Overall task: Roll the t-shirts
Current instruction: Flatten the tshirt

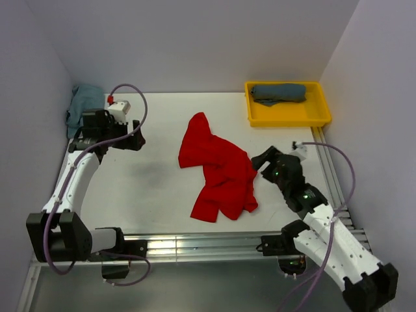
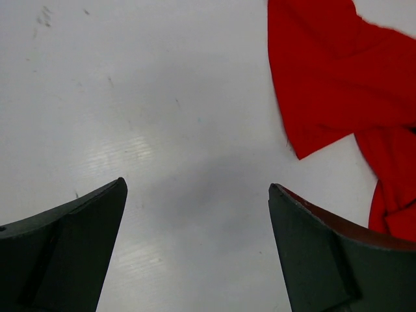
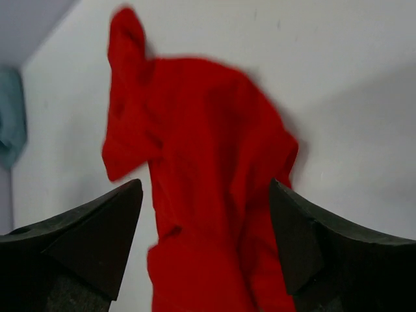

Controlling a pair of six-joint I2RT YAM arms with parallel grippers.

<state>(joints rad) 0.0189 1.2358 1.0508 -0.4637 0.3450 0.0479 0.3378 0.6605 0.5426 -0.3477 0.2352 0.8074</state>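
Right wrist view: right tool [image 3: 205, 195] released, jaws wide, gripping nothing; red t-shirt [image 3: 201, 130] lies crumpled directly ahead of and below it.
Long axis: the shirt runs away from this tool, its narrow end farthest out.
Left tool [image 2: 198, 188]: also released, above bare counter [image 2: 130, 97]; shirt ahead and to its right, apart.
Nearer arm: the right, just beside the shirt's edge; likely first to reach it.
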